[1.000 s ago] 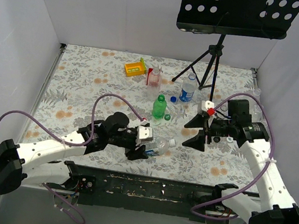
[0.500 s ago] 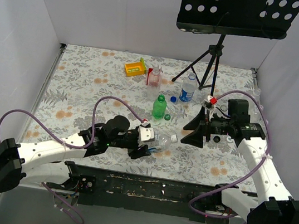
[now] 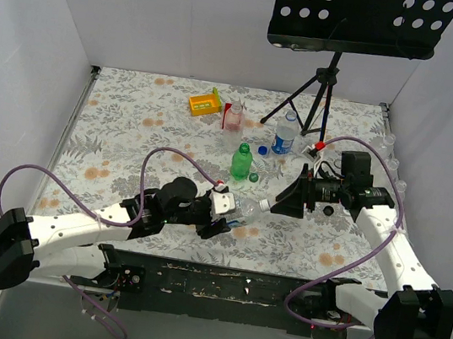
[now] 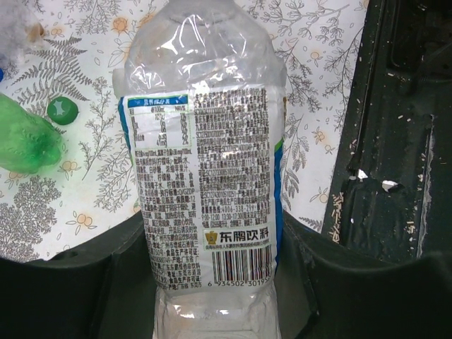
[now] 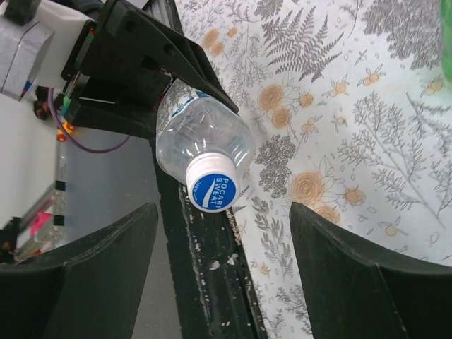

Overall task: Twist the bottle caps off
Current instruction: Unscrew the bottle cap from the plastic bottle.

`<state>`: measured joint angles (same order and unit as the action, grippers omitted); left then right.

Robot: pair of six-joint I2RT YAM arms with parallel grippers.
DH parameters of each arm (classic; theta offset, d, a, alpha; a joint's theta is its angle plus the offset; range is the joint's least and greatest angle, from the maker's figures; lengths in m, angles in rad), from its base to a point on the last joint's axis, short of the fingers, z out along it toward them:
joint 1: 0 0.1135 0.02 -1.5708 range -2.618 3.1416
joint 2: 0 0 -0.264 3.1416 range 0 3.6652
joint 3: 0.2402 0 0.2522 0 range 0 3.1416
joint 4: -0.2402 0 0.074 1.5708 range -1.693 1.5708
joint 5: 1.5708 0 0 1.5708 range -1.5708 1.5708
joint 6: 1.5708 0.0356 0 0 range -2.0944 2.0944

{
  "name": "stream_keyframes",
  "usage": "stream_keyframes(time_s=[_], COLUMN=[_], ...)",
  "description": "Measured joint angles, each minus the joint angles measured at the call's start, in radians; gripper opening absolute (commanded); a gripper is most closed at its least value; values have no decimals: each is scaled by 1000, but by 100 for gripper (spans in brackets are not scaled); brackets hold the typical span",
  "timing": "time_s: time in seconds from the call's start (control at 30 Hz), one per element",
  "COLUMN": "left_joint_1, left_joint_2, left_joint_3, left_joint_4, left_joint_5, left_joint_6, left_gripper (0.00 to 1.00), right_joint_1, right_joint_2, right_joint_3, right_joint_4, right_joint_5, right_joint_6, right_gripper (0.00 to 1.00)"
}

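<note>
My left gripper [image 3: 218, 216] is shut on a clear bottle [image 3: 242, 210] with a blue-and-white label, held lying sideways above the table's front edge. The label fills the left wrist view [image 4: 205, 176] between my dark fingers [image 4: 70, 282]. Its cap [image 3: 265, 203], white-rimmed with a blue top, points right. My right gripper [image 3: 281, 203] is open, facing the cap from just to its right. In the right wrist view the cap [image 5: 212, 185] sits above and between the spread fingers [image 5: 367, 282], untouched, and the gripper [image 5: 222, 282] is empty.
A green bottle [image 3: 242, 162] stands behind, a loose green cap [image 3: 254, 176] beside it. A pinkish bottle [image 3: 233, 117], a blue-labelled clear bottle [image 3: 285, 133] and a yellow box [image 3: 205, 101] stand further back. A black tripod stand [image 3: 319, 90] rises at the back right.
My left gripper has carried the bottle a little away from the front edge. My right gripper has turned beside the cap, still open.
</note>
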<state>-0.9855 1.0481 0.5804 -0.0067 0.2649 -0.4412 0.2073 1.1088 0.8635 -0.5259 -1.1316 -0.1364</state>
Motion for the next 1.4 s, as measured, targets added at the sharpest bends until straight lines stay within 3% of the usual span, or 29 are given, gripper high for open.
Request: stream_keyframes(time_s=[0.27,0.6,0.93,0.97,1.13,1.4], left_joint_1=[-19,-35,-40,-40,-40,-40], left_joint_2=[27,78,89,89,89,49], left_joint_3=[0,4,8,8,8,-10], left_joint_4=[29,40,45,45,43,38], left_joint_5=[-16,-40,-48,-48,-49,-42], left_joint_6=[-1,-1,-1,-1,0,11], left_gripper=[0,0,0,0,0,0], right_joint_1=[3,32,63,64,70,78], right_joint_2=[47,78,101,104,122,114], right_joint_3=[-41,-41,-40,-40,-38,-31], right_joint_4=[64,82,64,60,49,20], right_joint_5=[0,0,12,13,24,-16], right_joint_6=[130,172,158,157,137,36], right_gripper=[77,51,49,45,3,1])
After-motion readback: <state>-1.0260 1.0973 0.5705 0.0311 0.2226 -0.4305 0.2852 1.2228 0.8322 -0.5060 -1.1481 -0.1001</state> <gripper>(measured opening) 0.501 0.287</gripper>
